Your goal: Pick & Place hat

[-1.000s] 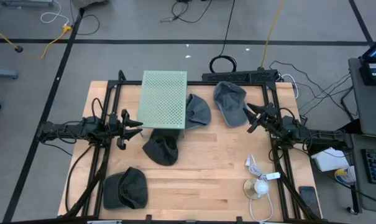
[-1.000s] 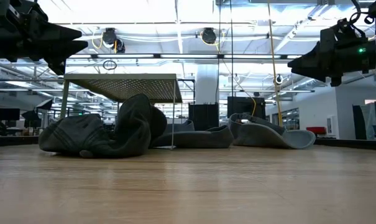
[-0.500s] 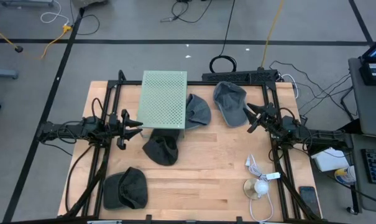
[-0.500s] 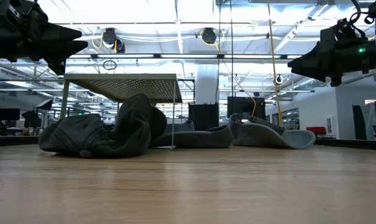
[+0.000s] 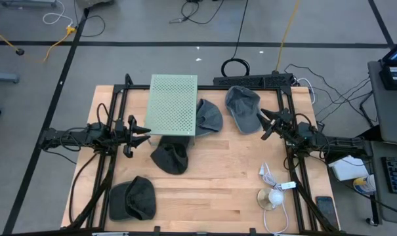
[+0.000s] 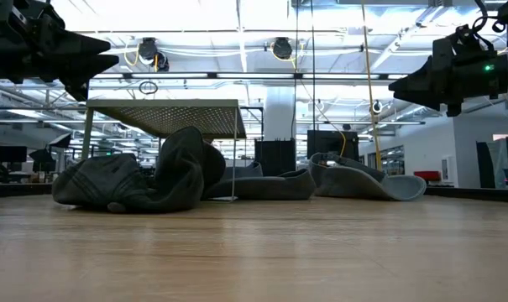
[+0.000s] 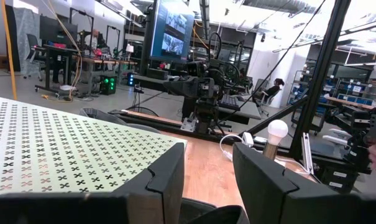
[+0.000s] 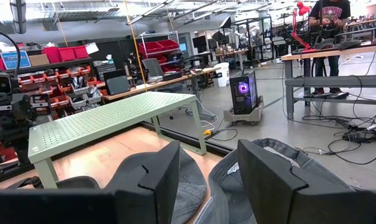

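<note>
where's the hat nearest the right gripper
In the high view it is the grey hat at the table's back right, lying just left of the open right gripper and right of the green perforated stand.

Even, soft light over the pale wooden tabletop [image 5: 211,177] from above, shadows faint. At table height, bright white ceiling lights [image 6: 237,17] glare hard, the dark arms in silhouette, and the near boards blur.

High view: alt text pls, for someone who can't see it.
Four dark hats lie on a wooden table around a green perforated stand. Left gripper and right gripper hover open at either side, holding nothing.
</note>
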`<action>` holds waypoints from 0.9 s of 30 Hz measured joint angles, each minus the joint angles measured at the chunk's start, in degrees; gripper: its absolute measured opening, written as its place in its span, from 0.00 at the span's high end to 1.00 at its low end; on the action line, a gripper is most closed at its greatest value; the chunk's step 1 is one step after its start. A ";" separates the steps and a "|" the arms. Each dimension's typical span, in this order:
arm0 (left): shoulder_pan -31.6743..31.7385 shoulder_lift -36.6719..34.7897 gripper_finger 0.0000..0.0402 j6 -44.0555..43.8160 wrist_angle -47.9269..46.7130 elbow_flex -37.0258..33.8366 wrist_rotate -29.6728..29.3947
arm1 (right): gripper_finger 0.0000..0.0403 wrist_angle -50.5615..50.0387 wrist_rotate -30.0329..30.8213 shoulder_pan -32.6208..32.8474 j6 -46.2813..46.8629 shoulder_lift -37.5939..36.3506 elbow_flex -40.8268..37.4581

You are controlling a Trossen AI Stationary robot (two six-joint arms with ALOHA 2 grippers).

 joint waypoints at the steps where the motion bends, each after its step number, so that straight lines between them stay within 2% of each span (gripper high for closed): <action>1: 0.00 -0.02 0.65 -0.01 0.00 0.00 -0.01 | 0.62 0.00 0.01 0.00 0.00 0.00 0.00; 17: 0.00 -0.01 0.65 0.00 0.01 0.01 0.00 | 0.62 1.56 -0.17 0.00 -0.37 0.37 0.13; 23: 0.00 -0.02 0.65 -0.02 -0.03 -0.02 0.00 | 0.62 -1.39 -6.44 0.00 -1.61 6.52 4.32; 27: 0.00 0.00 0.65 0.00 -0.01 0.01 0.00 | 0.62 -3.86 -9.10 0.00 0.70 11.37 8.90</action>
